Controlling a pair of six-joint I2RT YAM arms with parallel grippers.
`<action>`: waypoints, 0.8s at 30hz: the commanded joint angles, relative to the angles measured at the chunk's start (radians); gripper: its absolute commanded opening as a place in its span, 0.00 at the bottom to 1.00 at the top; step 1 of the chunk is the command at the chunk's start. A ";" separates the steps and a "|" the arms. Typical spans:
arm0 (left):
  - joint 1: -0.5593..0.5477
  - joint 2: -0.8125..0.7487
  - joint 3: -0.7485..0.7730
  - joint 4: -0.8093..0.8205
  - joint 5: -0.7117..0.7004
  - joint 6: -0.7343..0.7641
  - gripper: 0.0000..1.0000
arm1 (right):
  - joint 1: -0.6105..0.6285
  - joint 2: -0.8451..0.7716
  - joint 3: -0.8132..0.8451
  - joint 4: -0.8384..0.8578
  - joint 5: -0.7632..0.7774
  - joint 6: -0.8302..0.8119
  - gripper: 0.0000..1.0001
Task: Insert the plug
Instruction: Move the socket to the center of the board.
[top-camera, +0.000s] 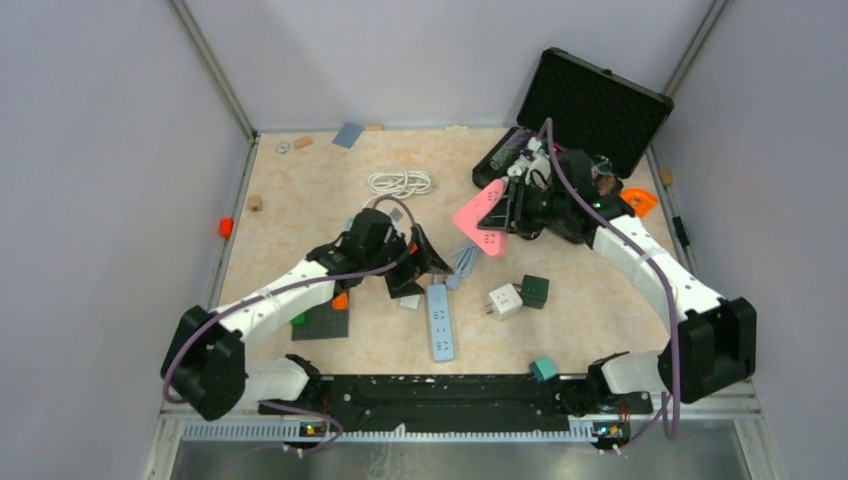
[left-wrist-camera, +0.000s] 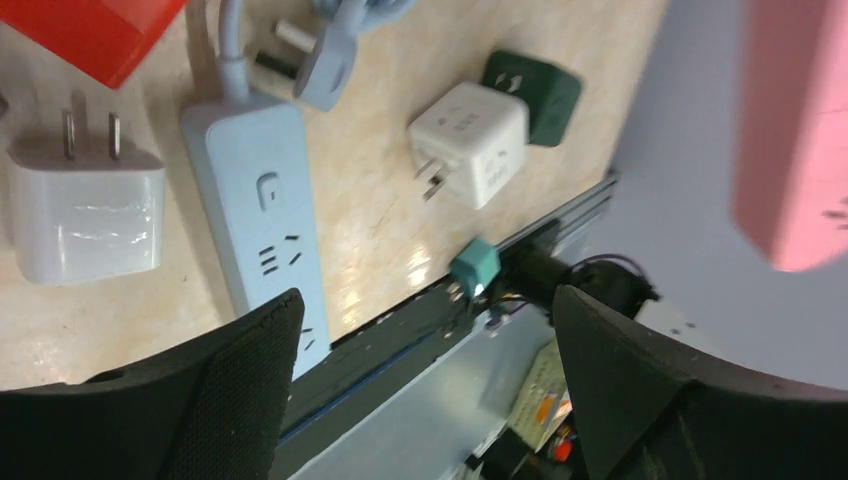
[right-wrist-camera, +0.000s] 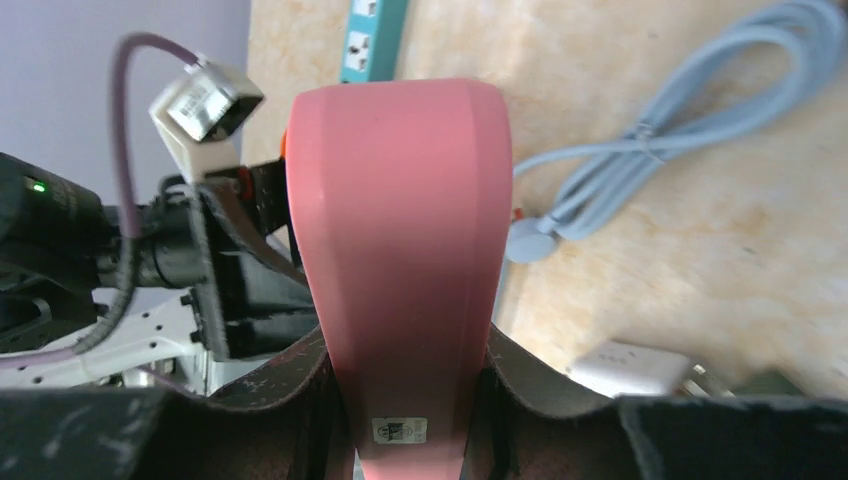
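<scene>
My right gripper (right-wrist-camera: 405, 352) is shut on a pink power strip (right-wrist-camera: 400, 220), held raised above the table at the back right (top-camera: 484, 218). My left gripper (left-wrist-camera: 430, 400) is open with nothing between its fingers, raised over the table's middle (top-camera: 415, 265). Just beside it on the table lies a white two-pin plug (left-wrist-camera: 85, 215). A light blue power strip (left-wrist-camera: 262, 215) lies flat next to that plug, its own blue plug (left-wrist-camera: 322, 58) and cable at its far end. In the top view that strip (top-camera: 440, 322) points toward the near edge.
A white cube adapter (top-camera: 505, 300) and a dark green cube (top-camera: 535, 290) sit right of the blue strip. A teal cube (top-camera: 543, 368) rests at the near rail. An open black case (top-camera: 592, 105) stands at the back right, a coiled white cable (top-camera: 400, 182) at the back.
</scene>
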 joint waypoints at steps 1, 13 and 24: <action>-0.089 0.146 0.126 -0.216 -0.057 0.098 0.90 | -0.068 -0.123 -0.041 -0.081 0.056 -0.055 0.00; -0.225 0.544 0.481 -0.637 -0.239 0.216 0.80 | -0.090 -0.174 -0.049 -0.158 0.135 -0.068 0.00; -0.230 0.616 0.461 -0.598 -0.266 0.249 0.70 | -0.070 -0.069 -0.140 -0.234 -0.051 -0.165 0.00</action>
